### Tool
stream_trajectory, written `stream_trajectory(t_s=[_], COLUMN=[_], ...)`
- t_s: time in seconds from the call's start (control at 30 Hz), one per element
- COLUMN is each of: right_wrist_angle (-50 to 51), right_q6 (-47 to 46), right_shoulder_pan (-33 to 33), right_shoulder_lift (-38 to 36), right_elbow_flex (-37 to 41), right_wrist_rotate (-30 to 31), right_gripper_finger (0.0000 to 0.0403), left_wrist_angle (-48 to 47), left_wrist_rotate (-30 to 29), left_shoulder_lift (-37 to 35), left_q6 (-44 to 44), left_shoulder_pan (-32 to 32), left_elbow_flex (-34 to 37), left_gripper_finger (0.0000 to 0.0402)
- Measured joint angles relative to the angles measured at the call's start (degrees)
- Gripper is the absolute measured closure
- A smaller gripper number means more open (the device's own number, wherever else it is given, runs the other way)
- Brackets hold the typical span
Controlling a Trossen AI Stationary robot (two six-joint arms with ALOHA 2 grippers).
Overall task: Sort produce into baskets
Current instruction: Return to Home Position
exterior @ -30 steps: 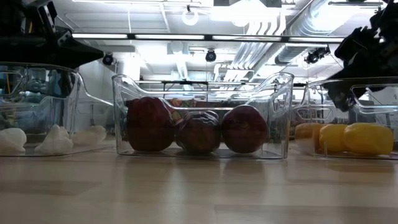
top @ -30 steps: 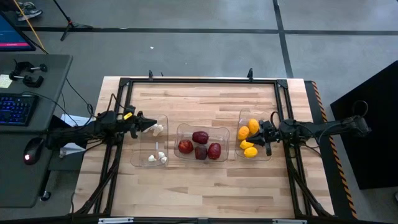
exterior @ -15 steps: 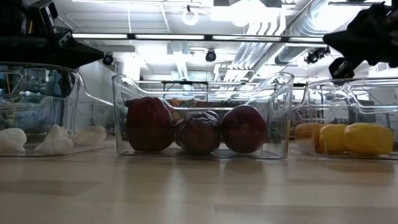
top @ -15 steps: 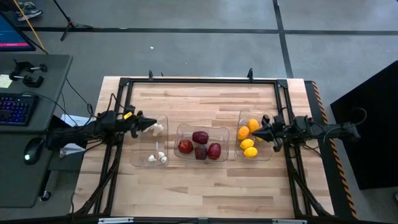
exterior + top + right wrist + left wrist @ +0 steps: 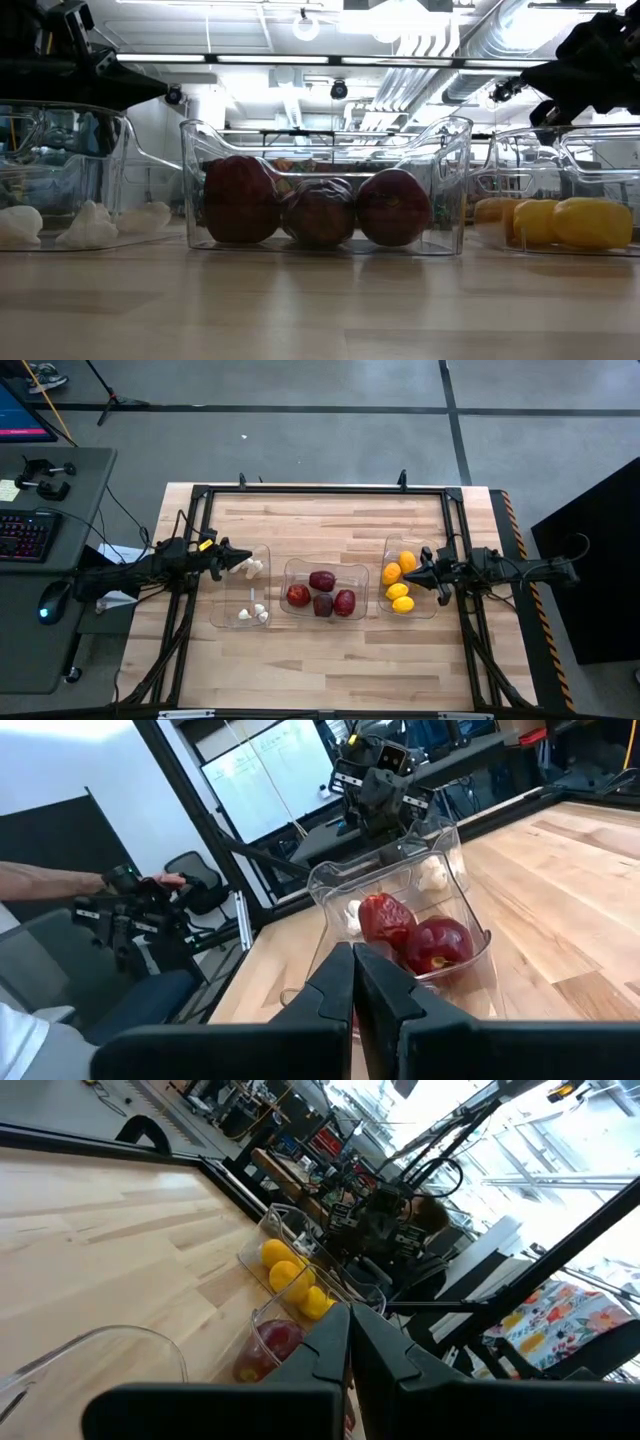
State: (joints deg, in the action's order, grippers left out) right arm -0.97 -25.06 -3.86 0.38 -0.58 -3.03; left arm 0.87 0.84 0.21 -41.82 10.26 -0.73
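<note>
Right jaws, closed and empty, have been lifted and drawn back above the lemon basket (image 5: 412, 616); left jaws closed, unmoved. Garlic (image 5: 259, 614), red fruit (image 5: 323, 581) and lemons (image 5: 398, 592) lie sorted; only homing is judged left.

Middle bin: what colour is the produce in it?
Dark red. The produce shows best in the low view, through the clear wall of the middle bin.

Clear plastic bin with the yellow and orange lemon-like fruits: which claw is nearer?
Right. The right claw hangs over the clear plastic bin of yellow and orange fruits; the left claw is over the clear plastic bin of white garlic, at the row's other end.
</note>
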Motion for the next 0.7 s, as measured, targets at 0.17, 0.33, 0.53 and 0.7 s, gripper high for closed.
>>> stream_trajectory(t_s=[0.17,0.33,0.53,0.7], right_wrist_angle=[0.00,0.00,0.00,0.00], right_q6=[0.00,0.00,0.00,0.02], right_shoulder_pan=[0.00,0.00,0.00,0.00], right_shoulder_lift=[0.00,0.00,0.02,0.02], right_elbow_flex=[0.01,0.02,0.00,0.00], right_wrist_rotate=[0.01,0.02,0.02,0.02], right_gripper_finger=[0.0402,0.0402,0.0402,0.0402], left_wrist_angle=[0.01,0.01,0.02,-0.08], left_wrist_rotate=[-0.02,0.02,0.17,0.33], left_shoulder_lift=[0.00,-0.02,0.19,0.68], left_q6=[0.00,0.00,8.24,18.78], left_shoulder_pan=[-0.50,-2.68,-2.78,-2.82], left_elbow_flex=[0.00,0.00,0.00,0.00], left_gripper_finger=[0.0401,0.0401,0.0401,0.0401])
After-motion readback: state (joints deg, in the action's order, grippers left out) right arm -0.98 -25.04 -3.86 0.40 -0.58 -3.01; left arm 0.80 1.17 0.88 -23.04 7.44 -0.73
